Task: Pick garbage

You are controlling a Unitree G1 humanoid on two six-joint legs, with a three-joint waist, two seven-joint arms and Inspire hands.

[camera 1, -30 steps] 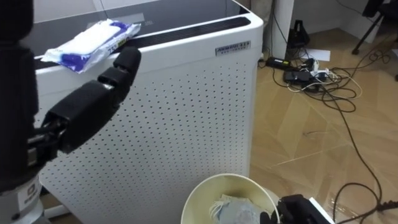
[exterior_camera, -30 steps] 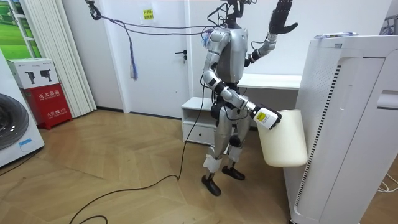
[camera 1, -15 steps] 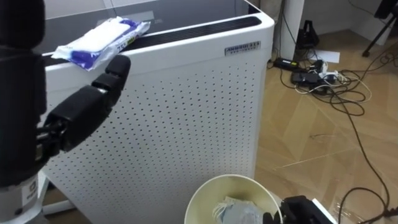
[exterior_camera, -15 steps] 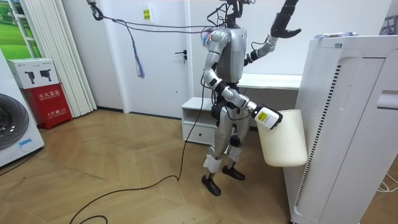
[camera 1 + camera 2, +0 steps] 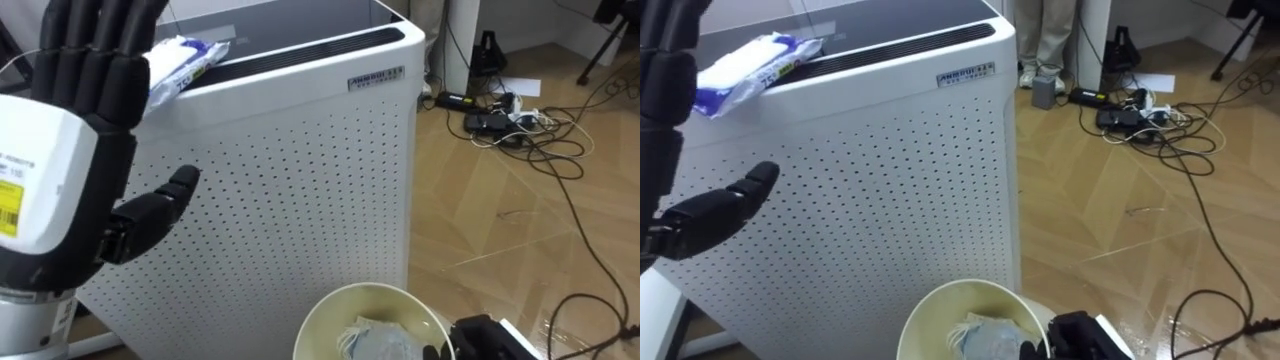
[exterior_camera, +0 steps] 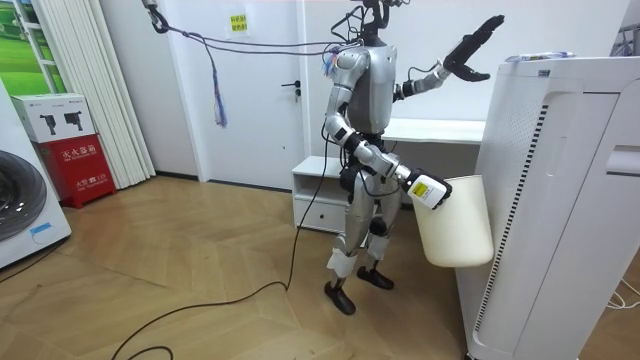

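Note:
A white and blue plastic packet lies on top of a tall white air purifier right in front of me. My left hand is raised close before my eyes, open with straight fingers, and covers the packet's left end. In the room view this left hand reaches out toward the purifier's top, a little short of the packet. Low down, my right hand is shut on the rim of a cream bin, which holds crumpled pale garbage.
Cables and a power strip sprawl over the wood floor to the right. A person's legs stand behind the purifier. Behind me are a low white cabinet, and a washing machine at the room view's left.
My left hand has swung down from upright to slanting toward the purifier's top. In the eye view the hand now looms larger over the packet's left end. The bin has stayed put.

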